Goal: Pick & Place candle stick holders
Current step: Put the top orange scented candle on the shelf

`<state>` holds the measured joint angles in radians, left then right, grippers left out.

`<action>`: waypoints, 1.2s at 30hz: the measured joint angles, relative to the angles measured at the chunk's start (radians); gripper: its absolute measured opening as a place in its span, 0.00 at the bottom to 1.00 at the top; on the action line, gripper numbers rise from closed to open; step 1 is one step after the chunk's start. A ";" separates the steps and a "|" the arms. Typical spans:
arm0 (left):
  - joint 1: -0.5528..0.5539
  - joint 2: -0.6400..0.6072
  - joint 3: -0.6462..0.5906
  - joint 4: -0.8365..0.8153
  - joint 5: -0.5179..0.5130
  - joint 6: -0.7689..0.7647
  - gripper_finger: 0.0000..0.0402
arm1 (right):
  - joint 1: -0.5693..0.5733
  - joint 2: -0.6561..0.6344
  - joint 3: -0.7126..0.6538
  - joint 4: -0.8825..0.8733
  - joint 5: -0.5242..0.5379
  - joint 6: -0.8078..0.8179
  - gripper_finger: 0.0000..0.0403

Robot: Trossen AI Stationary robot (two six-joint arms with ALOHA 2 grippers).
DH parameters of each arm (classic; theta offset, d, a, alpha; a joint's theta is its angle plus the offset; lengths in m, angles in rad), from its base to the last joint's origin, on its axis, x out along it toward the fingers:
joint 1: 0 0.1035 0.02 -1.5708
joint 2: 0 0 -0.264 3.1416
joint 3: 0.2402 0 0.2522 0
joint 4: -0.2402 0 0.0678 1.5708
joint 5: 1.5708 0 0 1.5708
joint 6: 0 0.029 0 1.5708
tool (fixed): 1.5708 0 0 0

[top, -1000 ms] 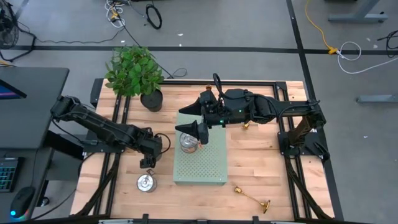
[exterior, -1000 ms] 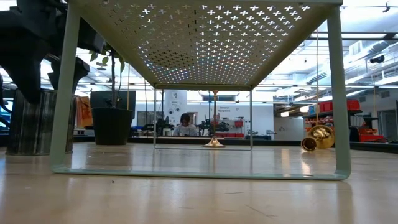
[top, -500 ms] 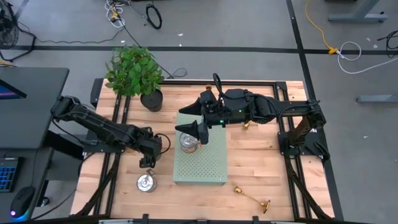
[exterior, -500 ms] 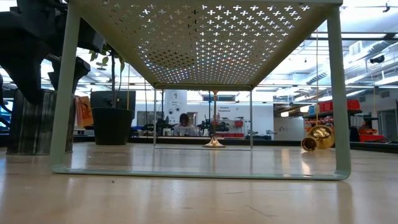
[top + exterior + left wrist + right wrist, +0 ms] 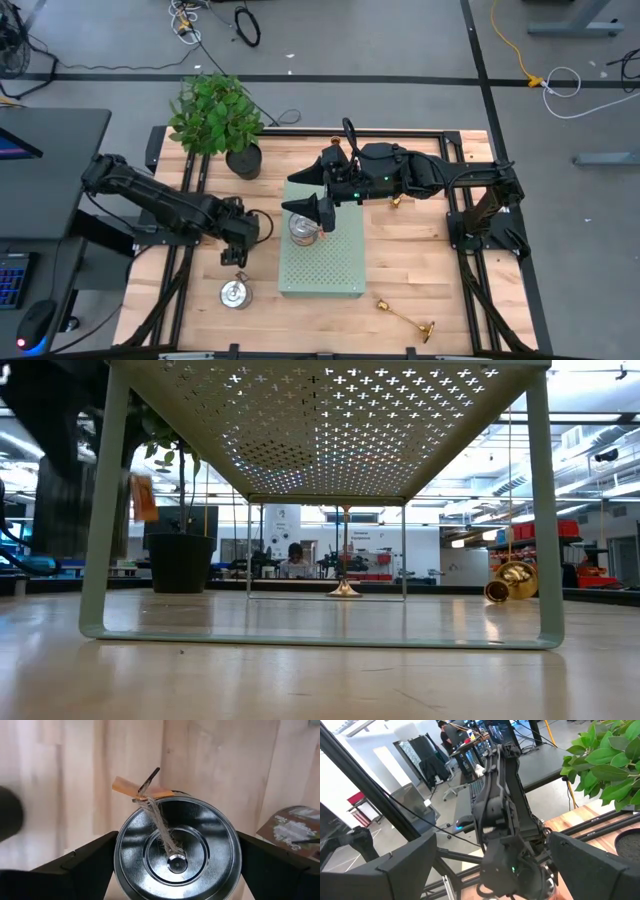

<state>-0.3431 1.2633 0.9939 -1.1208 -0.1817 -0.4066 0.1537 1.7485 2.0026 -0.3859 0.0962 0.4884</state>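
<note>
1. My left claw (image 5: 175, 870) is clamped on a silver tin (image 5: 176, 851). Its fingers (image 5: 85, 865) press the tin's sides, with the lid, twine and orange tag (image 5: 142, 790) facing the wrist camera.
2. This claw works over the table's (image 5: 410, 250) left front part, just beside the left edge of the green perforated riser (image 5: 335, 265).
3. My right claw (image 5: 312, 211) hangs over the rear left corner of the riser with its fingers set apart and nothing between them. A second tin (image 5: 303, 229) stands on the riser directly below it.
4. One candle stick holder (image 5: 398, 200) stands on the bare wood behind the riser's right side, close under my right arm. In the low view it shows upright beyond the riser's far legs.
5. A lying candle stick holder (image 5: 406, 319) rests on its side near the front right of the table, well apart from both claws.
6. Obstacles: the riser fills the table's middle and separates my left claw from both holders. The potted plant (image 5: 215, 112) occupies the rear left corner.
7. My right arm lies across the rear of the table, above the upright holder.
8. Open room: bare wood lies right of the riser, between it and the right frame rail (image 5: 470, 270).
9. Beyond the left edge stands a dark desk (image 5: 50, 170).
</note>
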 joint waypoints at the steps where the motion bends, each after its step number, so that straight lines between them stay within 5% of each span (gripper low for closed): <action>1: 0.005 0.000 0.022 -0.022 -0.006 0.001 0.93 | 0.000 0.000 0.000 0.000 0.000 0.000 0.96; 14: 0.152 0.000 0.295 -0.215 -0.088 0.193 0.93 | 0.000 0.000 0.000 0.000 0.000 0.000 0.96; 28: 0.364 0.000 0.369 -0.048 -0.101 0.488 0.93 | 0.000 0.000 0.000 0.003 0.000 0.000 0.96; 36: 0.409 0.000 0.369 0.020 -0.061 0.524 0.93 | 0.000 -0.007 0.000 0.003 0.065 -0.011 0.96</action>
<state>0.0661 1.2629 1.3628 -1.1007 -0.2431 0.1175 0.1539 1.7416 2.0022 -0.3828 0.1609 0.4778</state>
